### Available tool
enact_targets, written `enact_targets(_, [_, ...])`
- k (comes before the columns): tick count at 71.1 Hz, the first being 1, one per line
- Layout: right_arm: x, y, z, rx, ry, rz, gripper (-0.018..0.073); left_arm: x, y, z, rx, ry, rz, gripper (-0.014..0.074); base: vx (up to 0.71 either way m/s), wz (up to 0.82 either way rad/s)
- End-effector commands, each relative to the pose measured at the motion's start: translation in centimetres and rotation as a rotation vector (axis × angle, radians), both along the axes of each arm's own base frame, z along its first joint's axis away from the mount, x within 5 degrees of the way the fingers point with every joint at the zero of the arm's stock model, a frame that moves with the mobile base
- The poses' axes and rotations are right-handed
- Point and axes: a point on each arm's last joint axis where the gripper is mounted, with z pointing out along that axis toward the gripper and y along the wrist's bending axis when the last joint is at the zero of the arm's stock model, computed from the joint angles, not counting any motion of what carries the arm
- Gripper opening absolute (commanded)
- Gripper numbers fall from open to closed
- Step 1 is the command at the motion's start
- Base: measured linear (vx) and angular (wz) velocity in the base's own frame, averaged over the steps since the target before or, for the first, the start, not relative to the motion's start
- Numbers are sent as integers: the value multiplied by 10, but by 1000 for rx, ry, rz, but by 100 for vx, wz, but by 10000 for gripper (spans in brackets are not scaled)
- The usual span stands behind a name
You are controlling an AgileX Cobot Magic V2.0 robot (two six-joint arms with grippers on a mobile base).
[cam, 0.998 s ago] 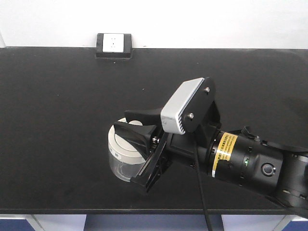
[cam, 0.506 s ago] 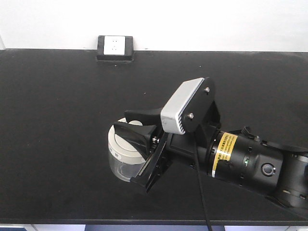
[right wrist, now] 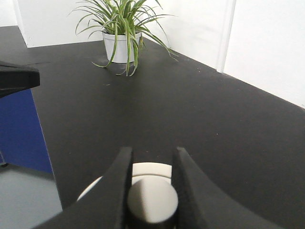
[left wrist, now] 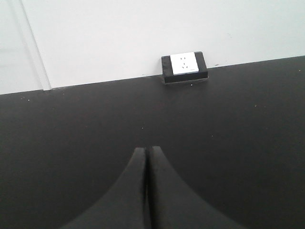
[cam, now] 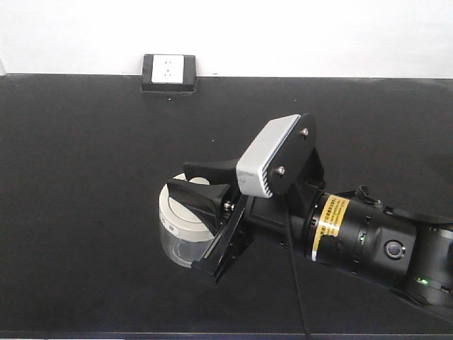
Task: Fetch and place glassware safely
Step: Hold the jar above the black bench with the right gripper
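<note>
While your right claw (right wrist: 152, 153) pinches the round, dull knob (right wrist: 152, 202) between two curved black fingers, the small see-through glass jar (cam: 173, 234) with its smooth cream lid (right wrist: 150, 169) is near the front edge of the flat black table (left wrist: 71, 129). Your left claw (left wrist: 147, 157) is squeezed tight on nothing. Farther back, a white socket (left wrist: 184, 63) sits by the wall. A leafy green plant (right wrist: 121, 24) stands in a round white pot (right wrist: 120, 47).

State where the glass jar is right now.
In the front view, the glass jar is left of centre over the black table, near its front edge. Its lid knob is between the fingers of the right gripper.
</note>
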Motion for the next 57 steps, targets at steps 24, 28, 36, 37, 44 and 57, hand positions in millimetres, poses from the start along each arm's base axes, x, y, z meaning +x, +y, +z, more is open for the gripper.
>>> enact_targets(24, [-5,-1,25,115,-68,37,-4,1,-1,15,-13,-88,-7,-7,2,-1])
enact_targets(28, [-5,-1,25,115,-68,37,-4,1,-1,15,-13,-88,-7,-7,1,0])
enact_targets(36, [-5,-1,25,115,-68,37,-4,1,-1,15,-13,-88,-7,-7,1,0])
enact_targets(37, [-5,-1,25,115,-68,37,-4,1,-1,15,-13,-88,-7,-7,1,0])
enact_targets(44, [-5,-1,25,115,-68,37,-4,1,-1,15,-13,-88,-7,-7,1,0])
enact_targets(57, [-5,-1,25,115,-68,37,-4,1,-1,15,-13,-88,-7,-7,1,0])
